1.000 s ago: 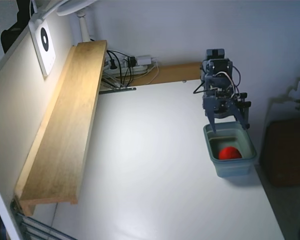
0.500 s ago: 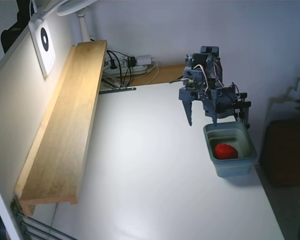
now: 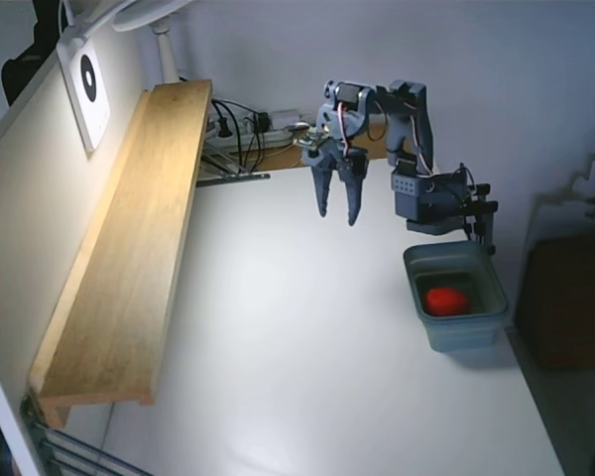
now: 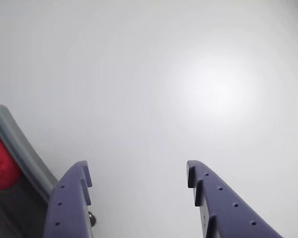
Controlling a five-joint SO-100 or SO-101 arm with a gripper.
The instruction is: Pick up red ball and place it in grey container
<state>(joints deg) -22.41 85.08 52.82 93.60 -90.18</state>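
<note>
The red ball (image 3: pixel 446 298) is lying inside the grey container (image 3: pixel 488 280), sitting on the tub's floor toward its left half in the fixed view, with nothing touching it. In the wrist view the red ball (image 4: pixel 1 163) is showing only as a partial curve at the left edge, tucked behind the grey container's thick rim (image 4: pixel 21 148).

The container is standing on the white table (image 3: pixel 307 357) near its right edge in the fixed view. The gripper (image 3: pixel 338 212) is hanging in the air up and to the left of the tub, well apart from the ball, fingers pointing down at bare tabletop. Its jaws are standing spread with a clear gap between them and holding nothing; the wrist view shows the gripper (image 4: pixel 137 173) with only white table between its two purple fingers (image 4: pixel 69 198).

A long wooden shelf (image 3: pixel 129 238) is running along the table's left side in the fixed view.
</note>
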